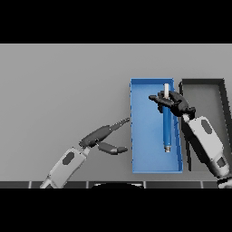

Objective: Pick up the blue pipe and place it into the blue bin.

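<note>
Your right hand (171, 102) is curled round the blue pipe (166, 127) over the blue bin (134, 127): placing step. Next, lower and release. Left hand (105, 136) idles, fingers straight.

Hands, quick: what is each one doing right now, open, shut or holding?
Left hand: open, fingers straight, holding nothing, beside the blue bin.
Right hand: shut on the blue pipe, over the bin.
</note>
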Motion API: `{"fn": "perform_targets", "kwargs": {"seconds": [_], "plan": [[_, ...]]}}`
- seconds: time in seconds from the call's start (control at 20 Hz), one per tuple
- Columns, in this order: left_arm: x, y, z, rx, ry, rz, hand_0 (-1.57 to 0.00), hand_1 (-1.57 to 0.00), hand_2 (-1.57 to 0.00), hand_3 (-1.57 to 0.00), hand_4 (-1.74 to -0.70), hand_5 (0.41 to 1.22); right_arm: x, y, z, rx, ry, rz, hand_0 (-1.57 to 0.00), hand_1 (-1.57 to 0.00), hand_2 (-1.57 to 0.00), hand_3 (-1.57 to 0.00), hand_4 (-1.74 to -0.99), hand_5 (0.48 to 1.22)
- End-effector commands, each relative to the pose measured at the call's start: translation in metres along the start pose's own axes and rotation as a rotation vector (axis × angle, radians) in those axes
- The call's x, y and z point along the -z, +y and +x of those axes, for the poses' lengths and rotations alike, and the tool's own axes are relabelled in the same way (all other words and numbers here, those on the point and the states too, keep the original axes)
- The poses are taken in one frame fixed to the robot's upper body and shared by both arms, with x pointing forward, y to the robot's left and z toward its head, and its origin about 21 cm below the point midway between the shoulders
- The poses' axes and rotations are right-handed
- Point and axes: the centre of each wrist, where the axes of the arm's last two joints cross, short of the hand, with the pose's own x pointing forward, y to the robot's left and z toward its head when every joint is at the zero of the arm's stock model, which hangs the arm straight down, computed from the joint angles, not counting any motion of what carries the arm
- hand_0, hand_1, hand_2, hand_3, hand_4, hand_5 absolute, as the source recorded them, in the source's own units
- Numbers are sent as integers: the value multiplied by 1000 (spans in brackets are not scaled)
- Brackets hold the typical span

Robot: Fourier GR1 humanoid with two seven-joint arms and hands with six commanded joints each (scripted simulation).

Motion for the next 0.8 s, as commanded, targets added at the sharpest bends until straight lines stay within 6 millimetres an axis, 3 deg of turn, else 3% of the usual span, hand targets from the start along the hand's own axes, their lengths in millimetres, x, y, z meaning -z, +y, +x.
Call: {"fn": "perform_targets", "kwargs": {"seconds": [0.0,0.05,0.15,0.2,0.3,0.5,0.75], "plan": [[0,1,-2,4,4,0,1,1,1,1,-886,453,1,-2,-2,-5,48,-12,-1306,-1167,-1114,-897,-1503,1150],[1,3,-2,5,8,3,1,1,1,1,-885,454,4,-5,-5,-3,98,-20,-1045,-933,-891,-718,-1455,1164],[1,2,-3,14,-2,2,1,1,1,1,-886,454,7,-7,-10,-3,170,-26,-668,-597,-570,-459,-1338,1157],[0,1,-1,11,0,2,1,1,1,1,-888,453,7,-4,-9,-58,187,2,-534,-477,-456,-367,-1285,1141],[1,2,-1,14,7,5,1,1,1,1,-891,452,10,-3,-13,-158,223,-1,-342,-305,-291,-234,-1208,1028],[3,-1,0,9,-3,10,1,1,1,1,-897,450,15,-2,-16,-337,220,-25,-139,-124,-119,-95,-1131,857],[3,-2,-1,-3,2,7,1,1,1,1,-912,458,21,-3,-21,-369,205,-73,-45,-40,-38,-31,-1124,717]]}}
